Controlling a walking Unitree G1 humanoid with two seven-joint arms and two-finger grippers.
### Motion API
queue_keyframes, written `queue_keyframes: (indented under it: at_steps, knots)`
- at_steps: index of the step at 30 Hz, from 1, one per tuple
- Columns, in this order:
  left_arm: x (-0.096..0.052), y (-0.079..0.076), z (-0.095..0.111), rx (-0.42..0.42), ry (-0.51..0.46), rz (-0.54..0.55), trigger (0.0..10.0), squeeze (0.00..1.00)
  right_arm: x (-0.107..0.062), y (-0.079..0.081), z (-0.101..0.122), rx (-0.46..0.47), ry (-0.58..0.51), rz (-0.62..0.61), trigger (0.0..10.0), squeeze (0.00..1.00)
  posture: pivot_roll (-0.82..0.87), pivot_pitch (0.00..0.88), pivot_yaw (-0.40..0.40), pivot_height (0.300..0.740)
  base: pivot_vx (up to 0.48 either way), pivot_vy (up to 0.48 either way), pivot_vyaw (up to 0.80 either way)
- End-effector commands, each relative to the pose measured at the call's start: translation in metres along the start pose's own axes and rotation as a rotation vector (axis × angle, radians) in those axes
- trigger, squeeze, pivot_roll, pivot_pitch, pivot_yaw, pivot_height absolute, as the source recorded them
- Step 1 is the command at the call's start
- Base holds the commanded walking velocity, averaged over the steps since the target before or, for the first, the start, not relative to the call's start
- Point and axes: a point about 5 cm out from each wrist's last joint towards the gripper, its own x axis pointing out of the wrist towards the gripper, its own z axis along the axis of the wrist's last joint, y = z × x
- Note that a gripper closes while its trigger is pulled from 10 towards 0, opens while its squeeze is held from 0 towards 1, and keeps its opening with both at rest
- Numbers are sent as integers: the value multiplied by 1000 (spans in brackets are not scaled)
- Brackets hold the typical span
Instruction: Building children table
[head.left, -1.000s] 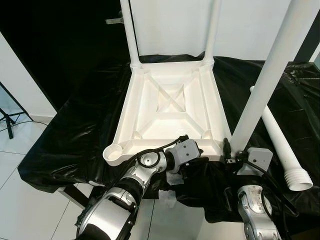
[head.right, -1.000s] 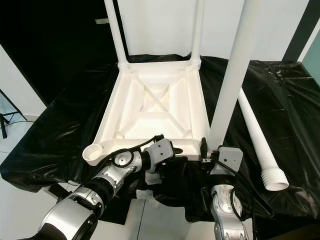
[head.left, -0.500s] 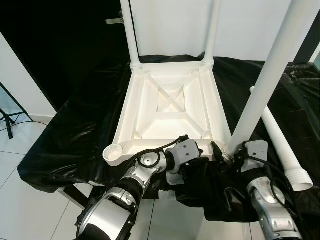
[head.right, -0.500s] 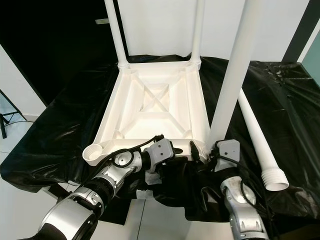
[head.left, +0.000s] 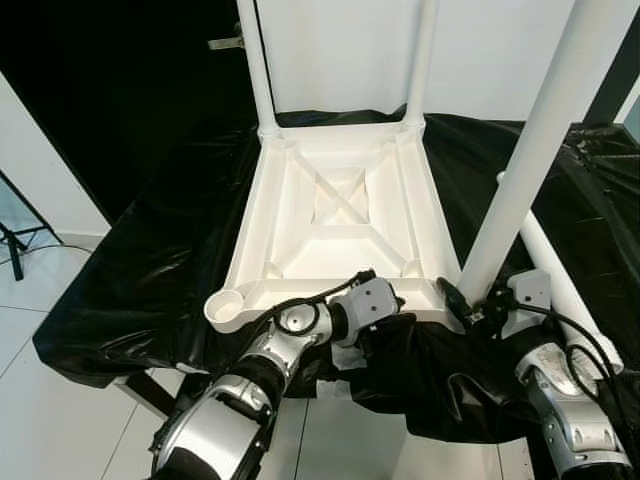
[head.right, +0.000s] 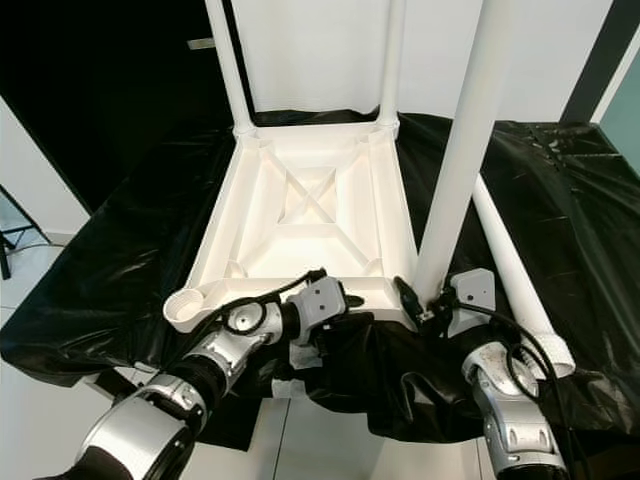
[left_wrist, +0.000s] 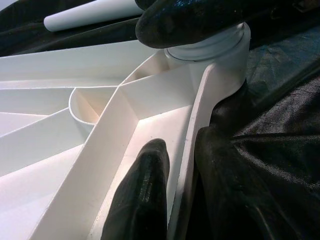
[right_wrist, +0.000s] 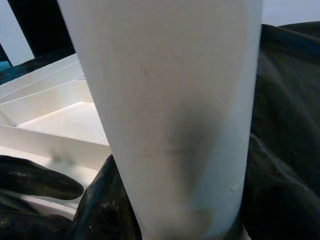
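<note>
Right end effector pinches the base of a white leg, its black fingers wrapped around the tube just where it enters the near right corner socket of the upturned white tabletop. Left end effector is clamped on the tabletop's near rim, one finger inside the frame and one outside, bracing it on the black-draped table. Two far legs already stand in their sockets; the near left socket is open, and a spare leg lies on the cloth to the right. For this step, the leg probably needs to stay plumb to the socket while being pressed or turned home; it looks upright, so keeping it that way would help avoid binding. A firm left hold should keep the light tabletop from sliding on the slick cloth.
</note>
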Motion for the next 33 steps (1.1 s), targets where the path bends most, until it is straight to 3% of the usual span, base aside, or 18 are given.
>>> queue_keyframes:
  at_steps: [1,2,3,4,6,8,13,21,22,23,27,28,29,31,32,33]
  knots:
    - [-7,-22,-36,-99,161,-17,10000,0,3,30,-15,46,63,127,0,0,-114,0,49,740,0,0,0]
    - [-7,-21,-37,-98,162,-17,10000,0,4,31,-17,44,49,34,0,0,-112,0,46,740,0,0,0]
    - [-7,-21,-37,-98,162,-17,10000,0,4,31,-17,44,49,34,0,0,-112,0,46,740,0,0,0]
    - [-8,-21,-36,-95,163,-16,10000,0,5,29,-16,79,23,-153,0,0,-109,0,44,740,0,0,0]
    - [-8,-21,-36,-95,163,-16,10000,0,5,29,-16,79,23,-153,0,0,-109,0,44,740,0,0,0]
    - [-7,-19,-35,-96,160,-11,10000,0,5,38,-9,41,-38,-374,0,0,-102,0,44,740,0,0,0]
    - [-8,-20,-37,-96,165,-14,10000,0,3,37,-7,17,-50,-465,0,0,-103,0,43,740,0,0,0]
    - [-10,-18,-37,-93,166,-7,10000,0,7,40,-7,17,-47,-443,0,0,-97,0,40,740,0,0,0]
    - [-9,-18,-37,-93,165,-7,10000,0,7,41,-7,11,-46,-441,10000,0,-99,0,39,740,0,0,0]
    - [-9,-18,-37,-92,165,-8,10000,0,8,44,-5,22,-62,-410,10000,1000,-101,0,40,740,0,0,0]
    - [-9,-19,-37,-92,166,-10,10000,0,10,49,-5,32,-73,-318,10000,1000,-108,0,46,740,0,0,0]
    - [-9,-19,-37,-91,167,-13,10000,0,11,51,-7,46,-53,-227,10000,914,-110,0,49,740,0,0,0]
    - [-9,-19,-37,-91,168,-14,10000,0,11,52,-9,57,-39,-162,10000,914,-112,0,50,740,0,0,0]
    - [-9,-19,-37,-91,168,-14,10000,0,11,52,-9,57,-39,-162,10000,914,-112,0,50,740,0,0,0]
    - [-9,-19,-37,-90,168,-16,10000,0,10,51,-11,71,-23,-95,10000,0,-113,0,51,740,0,0,0]
    - [-9,-19,-37,-90,168,-16,10000,0,10,51,-11,71,-23,-95,10000,0,-113,0,51,740,0,0,0]
